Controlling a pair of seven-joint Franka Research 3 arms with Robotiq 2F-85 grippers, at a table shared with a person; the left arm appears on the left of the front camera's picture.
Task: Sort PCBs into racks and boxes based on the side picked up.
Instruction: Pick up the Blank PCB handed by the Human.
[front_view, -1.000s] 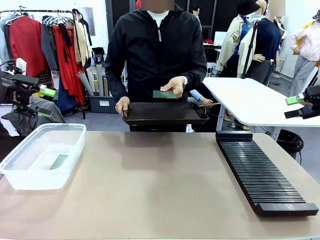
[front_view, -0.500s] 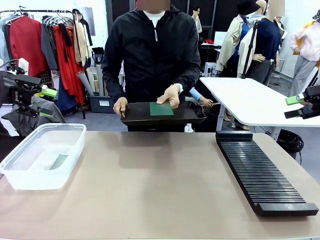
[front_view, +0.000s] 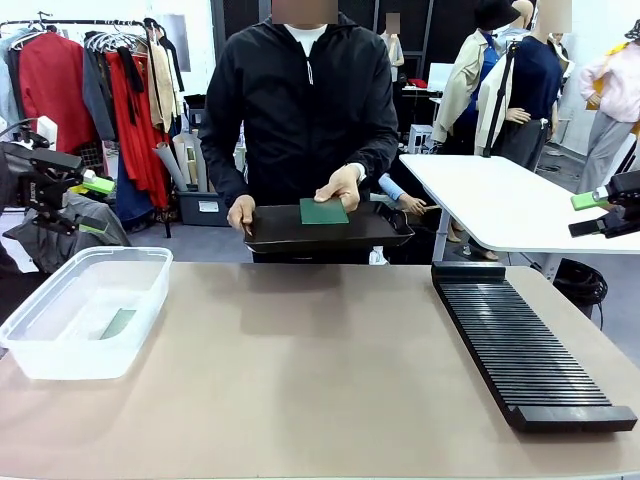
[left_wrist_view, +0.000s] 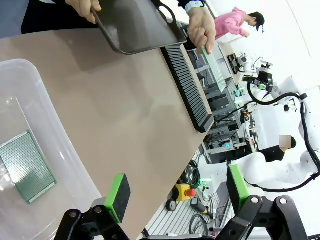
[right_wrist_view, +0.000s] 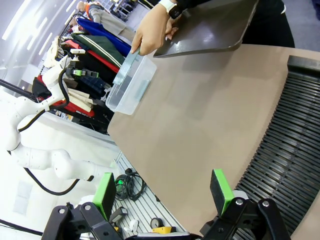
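Note:
Across the table a person holds a shallow black tray (front_view: 380, 230) and holds a green PCB (front_view: 323, 211) in the air, clear of it, with the other hand (front_view: 342, 186). Another PCB (front_view: 118, 323) (left_wrist_view: 25, 165) lies flat in the clear box (front_view: 60, 365) (left_wrist_view: 55, 125) at the table's left. The long black slotted rack (front_view: 525, 345) (right_wrist_view: 290, 145) lies along the right side. My left gripper (front_view: 95, 206) (left_wrist_view: 177, 192) hangs open and empty off the table's left edge, above the box. My right gripper (front_view: 590, 214) (right_wrist_view: 162, 192) is open and empty beyond the right edge, near the rack.
The tan tabletop (front_view: 300, 370) lies bare between box and rack. A white table (front_view: 490, 205) stands behind on the right, a clothes rail (front_view: 100, 90) behind on the left. Other people stand farther back.
The person's hand lowered the PCB and turned its face toward me, still holding it in the air clear of the tray. Both grippers stayed where they were, open.

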